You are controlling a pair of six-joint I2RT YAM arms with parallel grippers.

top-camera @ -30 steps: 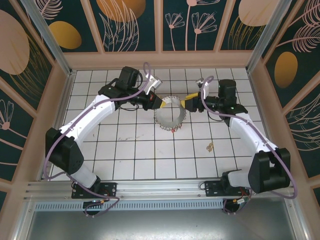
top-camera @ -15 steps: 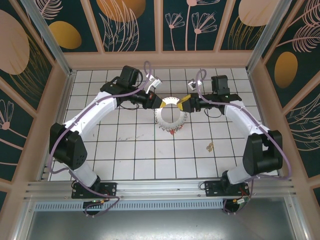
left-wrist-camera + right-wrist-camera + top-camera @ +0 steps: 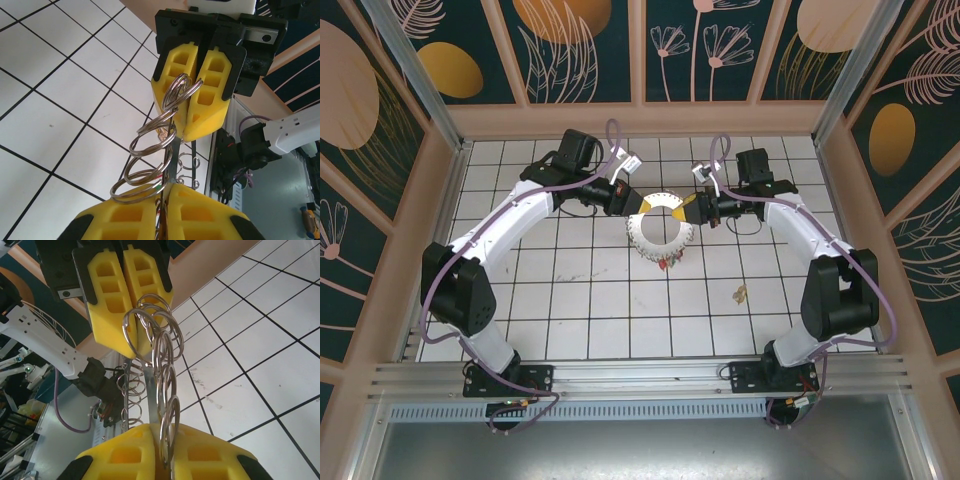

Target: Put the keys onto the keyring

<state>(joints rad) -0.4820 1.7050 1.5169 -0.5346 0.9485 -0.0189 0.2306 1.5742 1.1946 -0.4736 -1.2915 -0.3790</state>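
Observation:
The keyring (image 3: 648, 240), a thin silvery hoop fringed with small split rings, hangs above the tiles between both grippers. My left gripper (image 3: 642, 206) is shut on its left upper rim and my right gripper (image 3: 686, 210) is shut on its right upper rim. Red and green keys (image 3: 667, 262) dangle from the hoop's lower edge. A brass key (image 3: 740, 293) lies on the floor to the right. In the left wrist view my gripper (image 3: 167, 200) pinches the metal band (image 3: 175, 150), with the right gripper (image 3: 181, 125) opposite. The right wrist view has my gripper (image 3: 167, 440) clamped on band (image 3: 150, 385) and rings, facing the left gripper (image 3: 134, 347).
White tiled floor (image 3: 590, 300) is enclosed by wooden walls with painted panels at the back (image 3: 640, 110) and sides. The metal rail (image 3: 640, 375) with both arm bases runs along the near edge.
The right gripper swung in toward the hoop and closed on its right rim. The left gripper kept its hold, and the hoop stayed nearly in place.

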